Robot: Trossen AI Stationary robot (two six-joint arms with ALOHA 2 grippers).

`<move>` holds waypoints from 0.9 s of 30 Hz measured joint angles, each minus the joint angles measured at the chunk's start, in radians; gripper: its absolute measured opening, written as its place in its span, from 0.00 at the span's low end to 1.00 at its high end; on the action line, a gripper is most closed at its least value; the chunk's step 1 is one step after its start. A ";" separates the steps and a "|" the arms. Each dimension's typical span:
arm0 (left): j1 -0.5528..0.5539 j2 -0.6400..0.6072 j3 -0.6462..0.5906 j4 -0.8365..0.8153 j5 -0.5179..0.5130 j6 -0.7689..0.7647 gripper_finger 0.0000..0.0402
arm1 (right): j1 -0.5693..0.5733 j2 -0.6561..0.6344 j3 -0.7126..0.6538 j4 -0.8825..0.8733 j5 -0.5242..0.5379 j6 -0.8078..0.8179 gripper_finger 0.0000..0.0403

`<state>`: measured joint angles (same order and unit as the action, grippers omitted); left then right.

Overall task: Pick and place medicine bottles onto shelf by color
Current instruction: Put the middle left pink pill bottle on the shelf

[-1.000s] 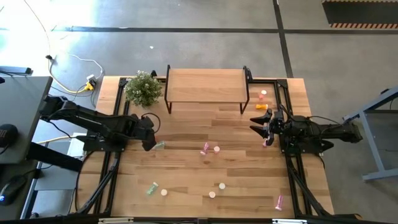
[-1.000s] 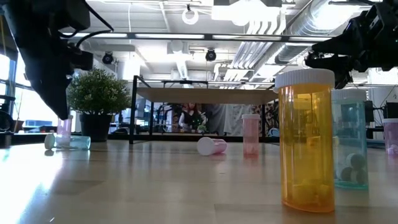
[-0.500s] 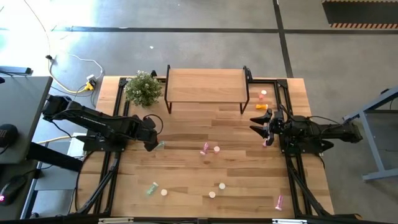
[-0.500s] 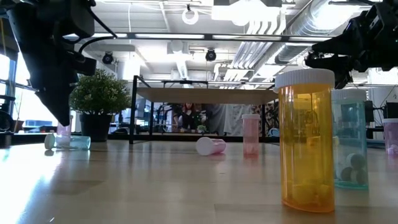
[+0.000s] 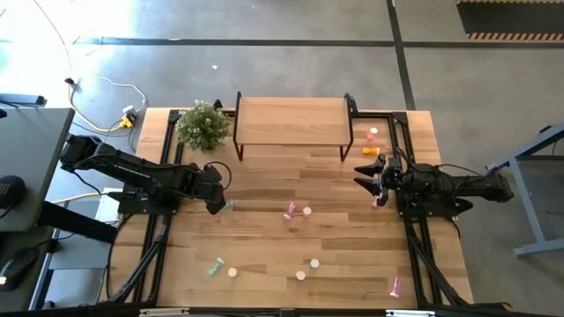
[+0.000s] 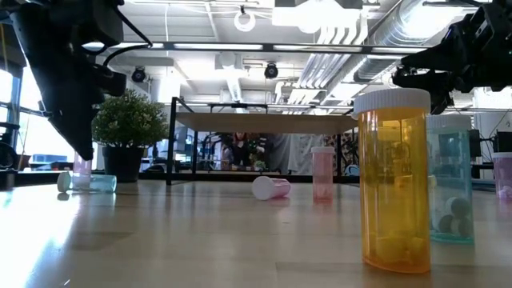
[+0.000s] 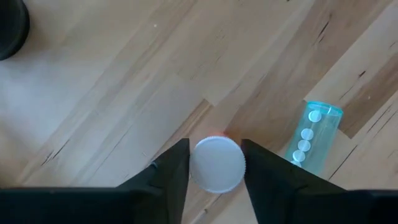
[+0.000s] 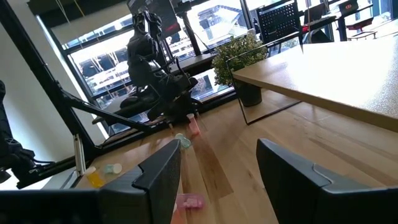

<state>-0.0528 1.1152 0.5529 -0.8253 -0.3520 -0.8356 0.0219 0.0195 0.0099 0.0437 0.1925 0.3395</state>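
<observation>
Left pincer stands low over the tabletop, its fingers narrowed on an upright pink bottle; only the left wrist view shows that white cap between them, with a teal bottle lying just beside. From above, open boards separate it from the shelf at the far edge. Right pincer waits spread near the right edge.
</observation>
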 joint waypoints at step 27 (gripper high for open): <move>0.000 -0.002 0.075 0.046 0.081 0.049 0.27 | 0.000 0.000 0.000 0.000 0.000 0.000 0.50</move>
<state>-0.0532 1.1137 0.6282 -0.7792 -0.2712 -0.7864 0.0219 0.0194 0.0097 0.0437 0.1922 0.3396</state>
